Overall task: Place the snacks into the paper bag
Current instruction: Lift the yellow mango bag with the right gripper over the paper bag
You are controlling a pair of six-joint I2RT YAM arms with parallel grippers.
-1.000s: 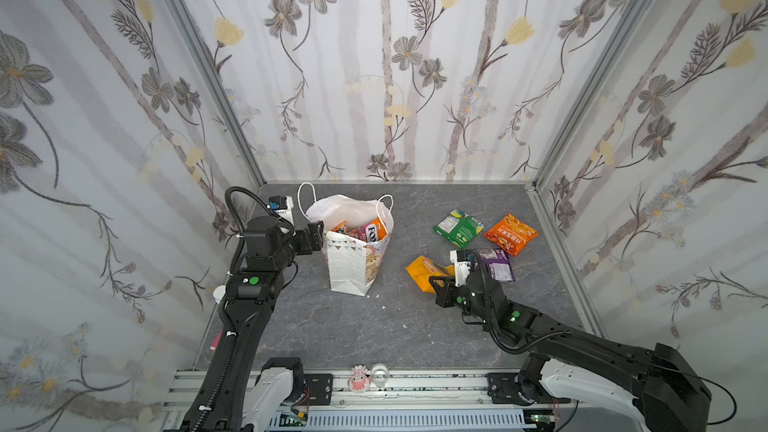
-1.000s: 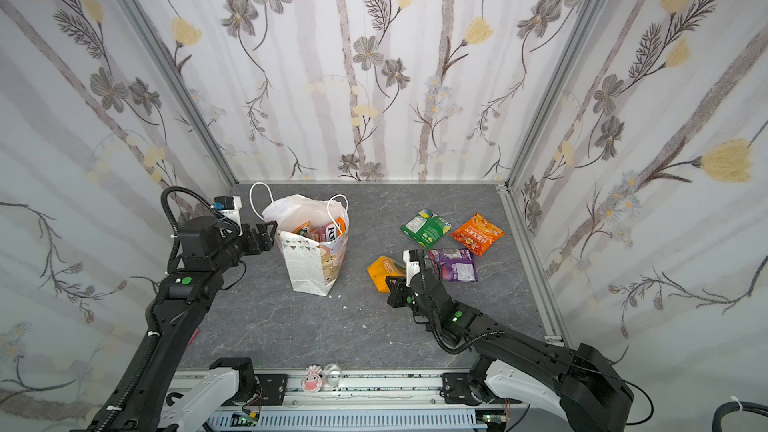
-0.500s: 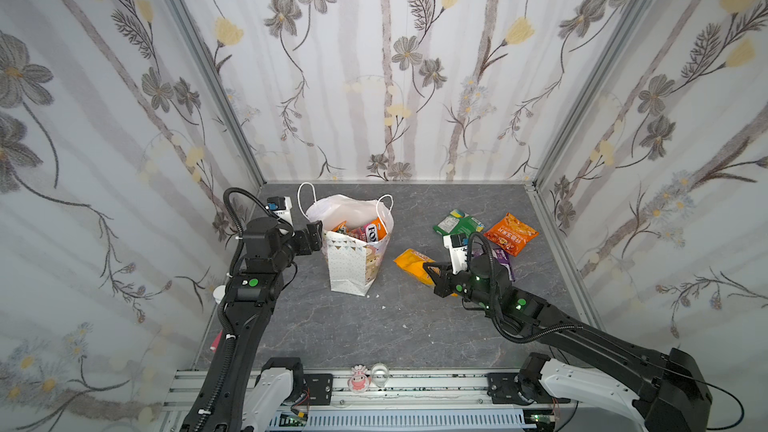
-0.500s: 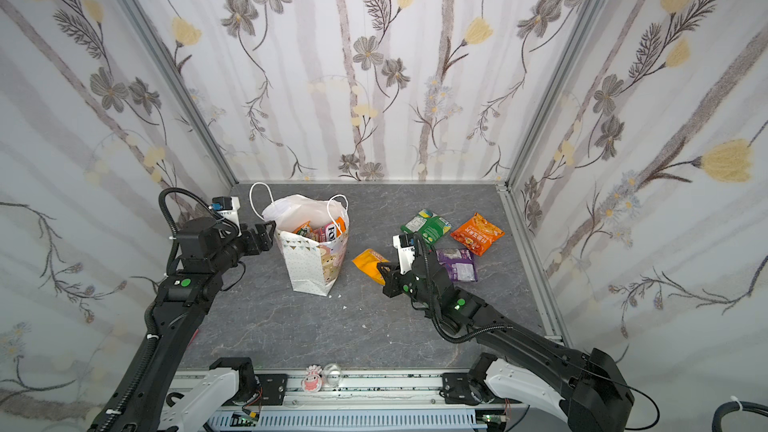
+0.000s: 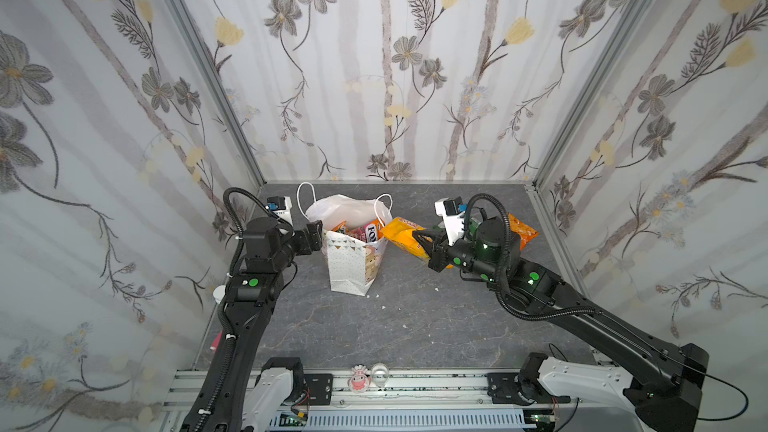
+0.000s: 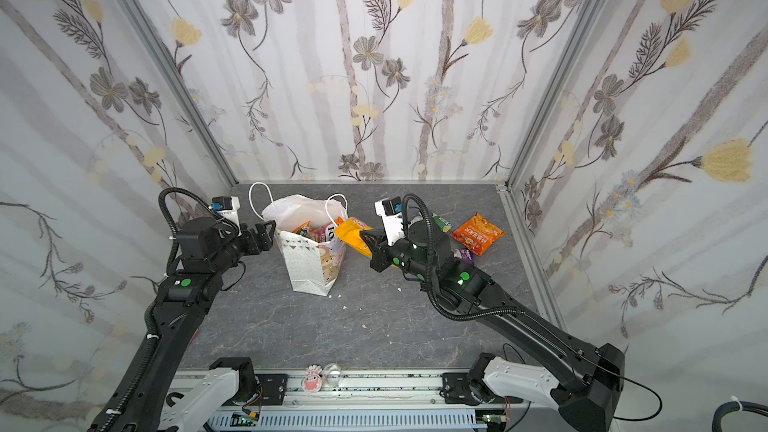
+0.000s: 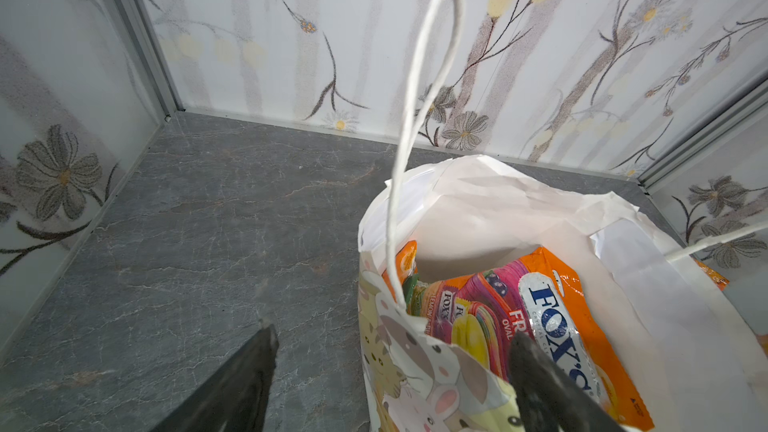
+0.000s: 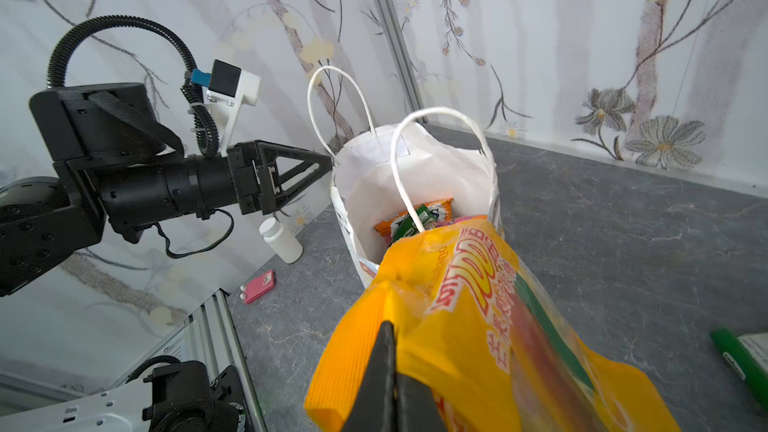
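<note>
1. The right gripper is clamped shut on the crimped edge of a yellow-orange packet. It holds the packet off the table.
2. The packet's free end reaches the rim of the paper bag, beside one cord handle.
3. The left gripper is spread wide at the opposite rim. One finger is outside the printed wall and the other finger is over the bag's mouth. I cannot tell whether either one touches the paper.
4. The bag stands upright between the two arms, mouth open. Inside are an orange-pink FOX'S packet and a green packet.
5. An orange chip bag and a purple packet lie on the table behind the right arm, well apart from the paper bag.
6. A white bottle and a small pink object lie near the left arm.
</note>
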